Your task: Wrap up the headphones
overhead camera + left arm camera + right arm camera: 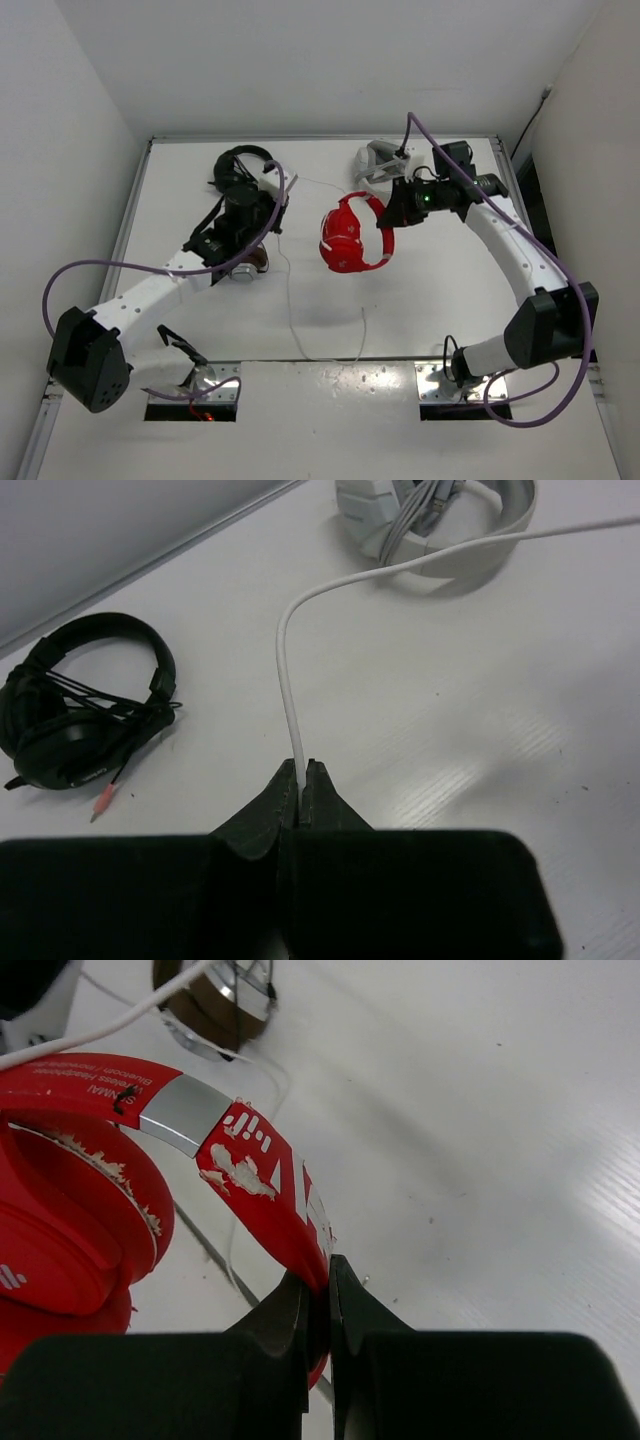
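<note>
The red headphones [350,238] hang at the table's middle, earcups folded together. My right gripper [392,215] is shut on their red headband [265,1190], pinching it between the fingertips [325,1270]; a red earcup [70,1230] shows at the left. My left gripper [272,198] is shut on the thin white cable [285,670], which rises from between its jaws [302,770] and bends right. In the top view the cable [290,300] also trails down the table towards the near edge.
Black headphones [240,165] [80,720] lie at the back left. Grey-white headphones [378,160] [440,520] lie at the back, behind the right gripper. Brown-and-silver headphones [250,262] [215,1000] sit under the left arm. White walls enclose the table.
</note>
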`<state>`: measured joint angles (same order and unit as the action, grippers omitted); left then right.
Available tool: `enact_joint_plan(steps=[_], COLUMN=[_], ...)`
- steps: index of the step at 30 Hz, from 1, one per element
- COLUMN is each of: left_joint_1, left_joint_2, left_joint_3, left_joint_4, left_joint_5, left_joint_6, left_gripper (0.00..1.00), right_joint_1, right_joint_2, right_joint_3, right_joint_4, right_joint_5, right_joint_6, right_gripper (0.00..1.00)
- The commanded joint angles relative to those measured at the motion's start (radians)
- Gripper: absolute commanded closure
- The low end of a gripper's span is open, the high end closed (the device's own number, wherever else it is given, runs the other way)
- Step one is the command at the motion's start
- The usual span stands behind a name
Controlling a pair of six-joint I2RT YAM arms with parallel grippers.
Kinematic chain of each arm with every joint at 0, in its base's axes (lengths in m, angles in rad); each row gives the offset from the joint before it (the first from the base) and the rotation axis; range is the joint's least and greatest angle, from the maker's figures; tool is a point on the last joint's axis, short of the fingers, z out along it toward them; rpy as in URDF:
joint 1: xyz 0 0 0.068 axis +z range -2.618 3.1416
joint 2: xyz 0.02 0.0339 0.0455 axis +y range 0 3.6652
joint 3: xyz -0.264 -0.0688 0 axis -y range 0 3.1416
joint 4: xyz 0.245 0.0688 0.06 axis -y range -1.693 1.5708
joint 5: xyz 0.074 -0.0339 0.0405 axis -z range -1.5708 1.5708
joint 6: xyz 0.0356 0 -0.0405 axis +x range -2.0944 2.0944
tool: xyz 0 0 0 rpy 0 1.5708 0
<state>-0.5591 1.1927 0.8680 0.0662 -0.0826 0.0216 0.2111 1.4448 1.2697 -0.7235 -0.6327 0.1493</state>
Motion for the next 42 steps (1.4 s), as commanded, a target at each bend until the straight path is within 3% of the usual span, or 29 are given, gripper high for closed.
enact_joint_plan(steps=[1,4,5,8,14,17,27,35,42], left_joint_1=[0.004,-0.044,-0.057,-0.078,-0.087,-0.100,-0.194,-0.249,-0.311], left_joint_2=[0.031,0.031,0.041,0.041,0.032,0.002,-0.085,-0.094,-0.116], left_joint_3=[0.016,-0.015,-0.026,-0.035,-0.063,-0.092,-0.126,-0.135,-0.080], left_joint_4=[-0.028,-0.019,-0.019,-0.019,-0.040,-0.022,-0.071,-0.103,-0.149], left_joint_5=[-0.023,-0.002,-0.002,0.053,0.228,0.286,0.259,0.351,0.371], left_joint_6=[0.020,-0.021,-0.034,-0.109,-0.283,-0.354,-0.445,-0.445,-0.351], left_gripper=[1.00,1.00,1.00,1.00,1.00,1.00,1.00,1.00,1.00], right_joint_1=[0.001,0.001,0.011,0.059,0.088,0.088,0.010,-0.001,0.019], right_joint_2=[-0.004,-0.004,-0.015,-0.024,-0.061,-0.049,-0.031,-0.031,-0.001], right_joint_3=[0.013,-0.033,-0.053,-0.104,-0.188,-0.201,-0.158,-0.167,-0.144], right_joint_4=[0.123,0.252,0.386,0.557,0.867,0.901,0.809,0.771,0.743], right_joint_5=[-0.192,-0.269,-0.295,-0.308,-0.144,-0.090,0.142,0.254,0.373], right_joint_6=[0.106,0.315,0.385,0.603,0.852,0.904,0.787,0.713,0.549], right_gripper=[1.00,1.00,1.00,1.00,1.00,1.00,1.00,1.00,1.00])
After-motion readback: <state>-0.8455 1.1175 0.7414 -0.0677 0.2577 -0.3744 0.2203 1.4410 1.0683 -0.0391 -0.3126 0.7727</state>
